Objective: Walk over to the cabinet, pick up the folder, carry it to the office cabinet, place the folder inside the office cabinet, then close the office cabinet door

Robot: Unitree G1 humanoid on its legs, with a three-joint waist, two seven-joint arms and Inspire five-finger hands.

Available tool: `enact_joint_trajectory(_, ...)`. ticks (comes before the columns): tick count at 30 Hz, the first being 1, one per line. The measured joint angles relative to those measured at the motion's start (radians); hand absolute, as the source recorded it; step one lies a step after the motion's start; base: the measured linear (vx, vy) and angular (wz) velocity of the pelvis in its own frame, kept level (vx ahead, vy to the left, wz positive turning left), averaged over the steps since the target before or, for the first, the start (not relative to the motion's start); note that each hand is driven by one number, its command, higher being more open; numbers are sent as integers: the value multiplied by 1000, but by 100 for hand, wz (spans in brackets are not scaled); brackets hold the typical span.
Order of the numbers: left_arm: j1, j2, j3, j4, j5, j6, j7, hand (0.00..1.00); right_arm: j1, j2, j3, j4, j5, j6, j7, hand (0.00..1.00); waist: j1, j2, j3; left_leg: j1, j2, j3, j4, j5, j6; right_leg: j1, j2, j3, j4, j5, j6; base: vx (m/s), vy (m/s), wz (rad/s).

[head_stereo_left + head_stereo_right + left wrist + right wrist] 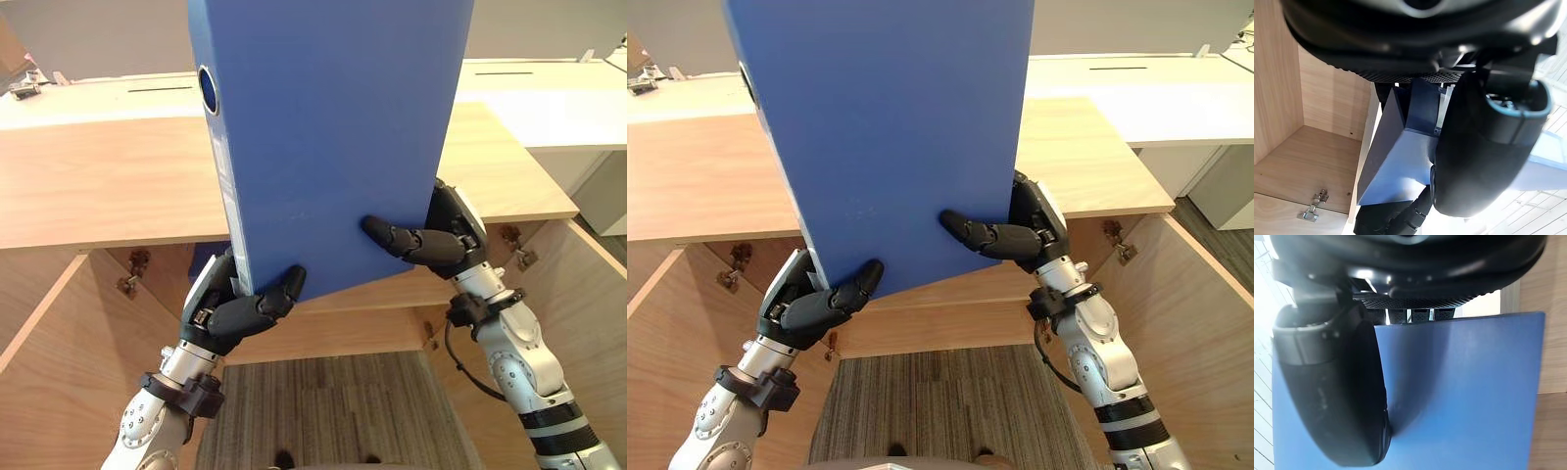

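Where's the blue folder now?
Centre of the left eye view, the blue ring-binder folder is held between the left hand and right hand, in front of the open wooden cabinet.

Bright even light, soft shadow under cabinet top (88,186) (interior dimmer), white glare in wrist views

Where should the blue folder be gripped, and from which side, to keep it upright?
At its lower corners, one hand from each side. The blue folder stands tall, broad and flat, so one grip would likely let it tip; the left hand and right hand clamp it there, thumbs across the cover.
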Motion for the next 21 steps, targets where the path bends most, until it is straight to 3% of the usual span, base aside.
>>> enact_joint_trajectory(1, -5, -38, 13, 0, 63, -14, -1, 100, 12, 46, -13, -9, -9, 1, -1, 0, 5, 0, 0, -1, 0, -2, 0, 1, 1, 0, 0, -1, 0, 0, 0, -26, -26, 6)
enact_joint_trajectory(6, -34, -267, 83, -6, 253, -87, 56, 100, 89, 292, -65, -113, -111, 4, -40, 0, 22, 1, -1, -11, 0, -16, 0, 7, 3, -2, 0, -15, 0, 0, 0, -27, -26, 8)
enact_joint_trajectory(13, -20, -395, 217, 81, 428, -133, 212, 100, 114, 367, -98, -163, -201, 2, -99, 0, 38, 1, -2, -16, -2, -29, -5, 11, 2, 0, -3, -24, 0, 0, 0, -40, -22, 6)
enact_joint_trajectory(17, 13, -442, 334, 305, 510, -88, 325, 100, 132, 400, -129, -177, -213, -3, -113, 0, 35, 3, -3, -18, -3, -31, -6, 11, 2, -1, -3, -29, 0, 0, 0, -8, -5, 1)
enact_joint_trajectory(21, 58, -453, 357, 499, 566, -20, 347, 100, 157, 393, -134, -195, -257, -11, -120, 0, 32, 2, -4, -36, -8, -45, -6, 14, 3, -13, -7, -46, 0, 0, 0, -9, -18, 10)
